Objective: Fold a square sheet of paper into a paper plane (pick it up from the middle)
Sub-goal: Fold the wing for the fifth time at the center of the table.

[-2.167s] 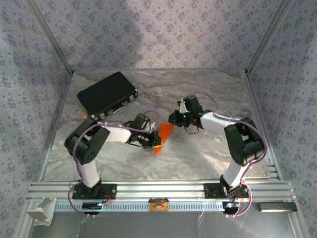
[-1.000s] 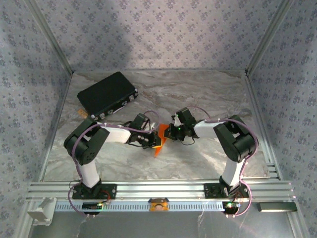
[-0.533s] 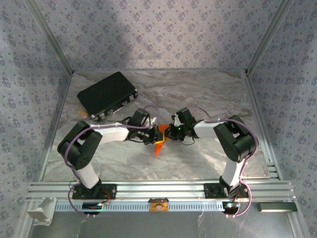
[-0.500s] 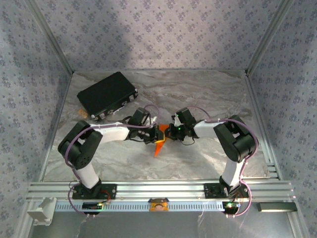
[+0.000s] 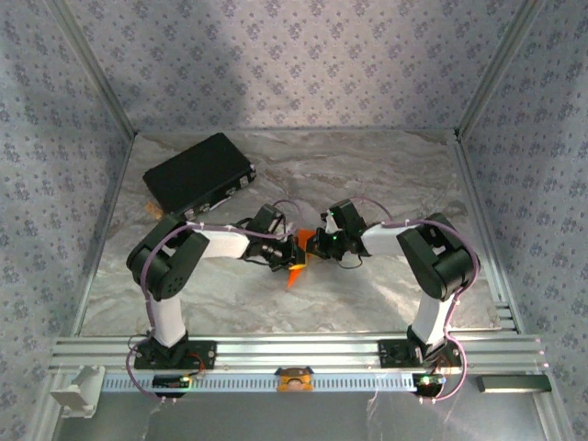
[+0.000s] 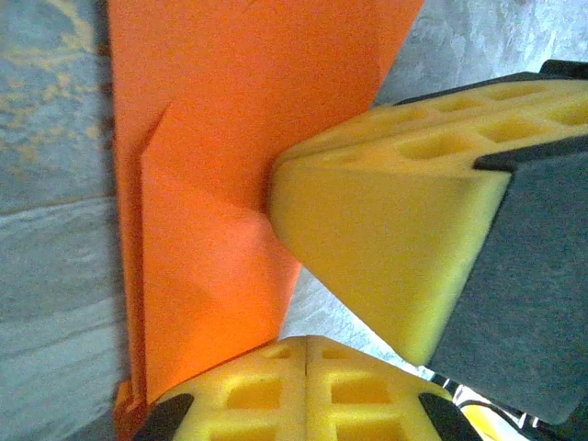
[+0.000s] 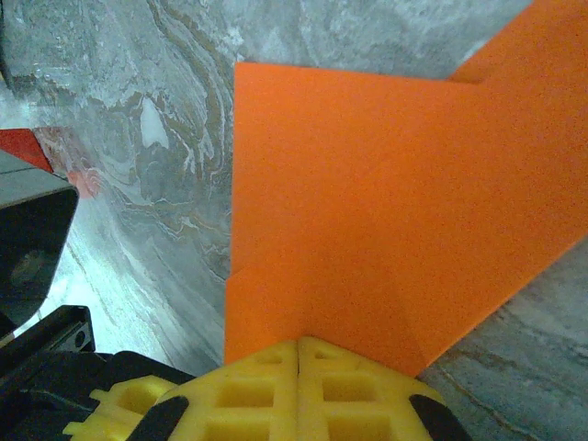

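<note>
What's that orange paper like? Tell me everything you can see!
The orange paper is thin, bright and plain, folded into layers with sharp creases and slanted edges. It lies on the middle of the marbled grey table, between the two arms. The left gripper and the right gripper are both shut and pressing down on it from opposite sides.

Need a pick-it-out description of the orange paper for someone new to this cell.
On the grey marbled table, look at the middle, where both arms meet. The orange paper is pressed down there by the left fingers and the right fingers. It is thin, creased and bright orange, unlike the boxy black case at far left.
</note>
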### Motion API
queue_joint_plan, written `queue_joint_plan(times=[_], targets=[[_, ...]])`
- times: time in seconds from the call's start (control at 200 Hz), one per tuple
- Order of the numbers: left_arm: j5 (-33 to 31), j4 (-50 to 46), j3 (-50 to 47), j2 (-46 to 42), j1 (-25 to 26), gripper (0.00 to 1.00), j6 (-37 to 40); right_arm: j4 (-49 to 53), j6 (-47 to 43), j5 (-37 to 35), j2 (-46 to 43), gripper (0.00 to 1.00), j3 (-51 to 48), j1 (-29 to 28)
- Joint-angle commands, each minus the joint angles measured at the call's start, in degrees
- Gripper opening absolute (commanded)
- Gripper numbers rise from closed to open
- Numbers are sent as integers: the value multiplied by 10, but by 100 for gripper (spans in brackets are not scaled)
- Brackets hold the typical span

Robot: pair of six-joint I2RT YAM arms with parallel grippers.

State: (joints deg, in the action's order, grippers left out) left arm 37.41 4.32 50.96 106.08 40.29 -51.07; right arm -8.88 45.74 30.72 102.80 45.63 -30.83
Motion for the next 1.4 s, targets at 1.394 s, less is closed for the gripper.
queue_joint_plan(times=[1.394], targets=[[-108,-125,-111,-210,-19,2,105,47,-49,-30,-33,9,15,-6]])
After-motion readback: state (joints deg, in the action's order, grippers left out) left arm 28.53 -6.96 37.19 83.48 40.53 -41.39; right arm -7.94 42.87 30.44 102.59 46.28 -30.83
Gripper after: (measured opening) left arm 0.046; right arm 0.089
